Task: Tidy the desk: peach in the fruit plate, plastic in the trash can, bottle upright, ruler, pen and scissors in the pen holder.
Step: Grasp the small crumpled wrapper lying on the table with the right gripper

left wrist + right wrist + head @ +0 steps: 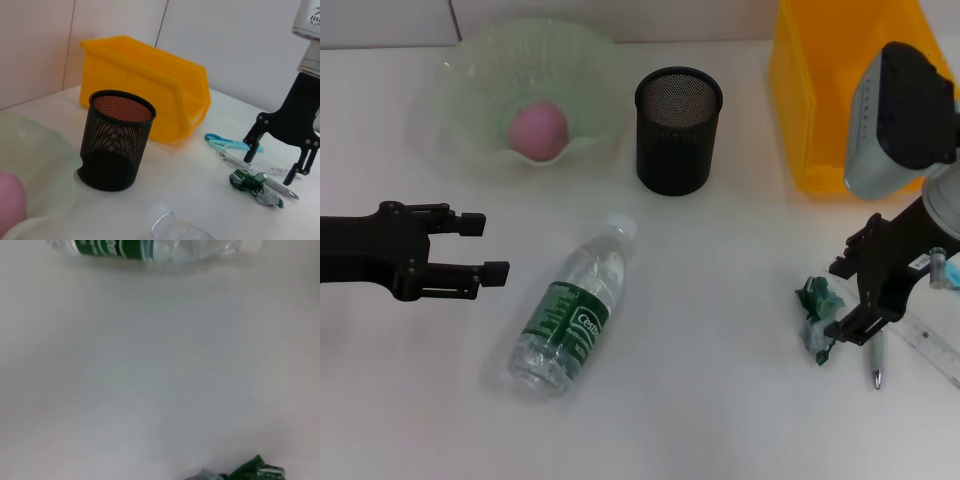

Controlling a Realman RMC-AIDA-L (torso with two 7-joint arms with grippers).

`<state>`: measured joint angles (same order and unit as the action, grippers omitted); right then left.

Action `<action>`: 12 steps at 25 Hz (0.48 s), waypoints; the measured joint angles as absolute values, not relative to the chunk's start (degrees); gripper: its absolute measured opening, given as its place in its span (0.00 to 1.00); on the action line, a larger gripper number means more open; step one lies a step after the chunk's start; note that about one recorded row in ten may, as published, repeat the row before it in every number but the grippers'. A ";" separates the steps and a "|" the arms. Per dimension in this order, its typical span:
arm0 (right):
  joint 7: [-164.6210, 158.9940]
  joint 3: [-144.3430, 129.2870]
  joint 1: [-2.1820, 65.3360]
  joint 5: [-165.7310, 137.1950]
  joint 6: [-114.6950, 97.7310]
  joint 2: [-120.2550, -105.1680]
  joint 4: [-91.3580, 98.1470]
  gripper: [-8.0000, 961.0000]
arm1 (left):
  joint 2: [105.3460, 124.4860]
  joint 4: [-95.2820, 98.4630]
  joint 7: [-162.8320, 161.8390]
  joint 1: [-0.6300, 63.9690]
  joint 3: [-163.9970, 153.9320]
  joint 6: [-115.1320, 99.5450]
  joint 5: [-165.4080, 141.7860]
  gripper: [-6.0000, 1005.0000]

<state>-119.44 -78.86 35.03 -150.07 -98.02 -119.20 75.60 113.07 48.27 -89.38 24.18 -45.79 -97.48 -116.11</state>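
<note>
A pink peach (538, 130) lies in the pale green fruit plate (480, 60) at the back left. The black mesh pen holder (678, 130) stands empty beside it. A clear bottle (575, 310) with a green label lies on its side mid-table. My left gripper (492, 247) is open, just left of the bottle and apart from it. My right gripper (834, 300) is open, with the crumpled green plastic (815, 318) lying beside its fingertips. Beside the plastic lie a pen (876, 366) and a clear ruler (938, 343). The light blue scissors (224, 143) show in the left wrist view.
A yellow bin (850, 90) stands at the back right, close behind my right arm. White tabletop shows between the bottle and the plastic (240, 473). The bottle (150, 247) appears at the edge of the right wrist view.
</note>
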 joint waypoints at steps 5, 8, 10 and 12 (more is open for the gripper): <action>-119.47 -81.39 34.86 -150.10 -97.79 -119.32 75.08 0.71 | 113.04 48.25 -89.38 24.01 -45.79 -97.38 -116.16 0.81; -119.47 -81.83 34.83 -149.91 -97.18 -119.41 74.99 0.61 | 113.07 48.21 -89.38 23.90 -45.79 -97.38 -116.25 0.81; -119.47 -82.62 34.83 -149.87 -96.66 -119.46 74.83 0.56 | 113.08 48.10 -89.38 23.90 -45.79 -97.37 -116.26 0.81; -119.69 -83.65 34.84 -149.85 -96.19 -119.48 74.57 0.52 | 113.06 47.66 -89.34 23.88 -45.83 -97.37 -116.29 0.81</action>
<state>-119.69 -83.65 34.84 -149.85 -96.19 -119.48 74.57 113.06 47.66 -89.34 23.88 -45.83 -97.37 -116.29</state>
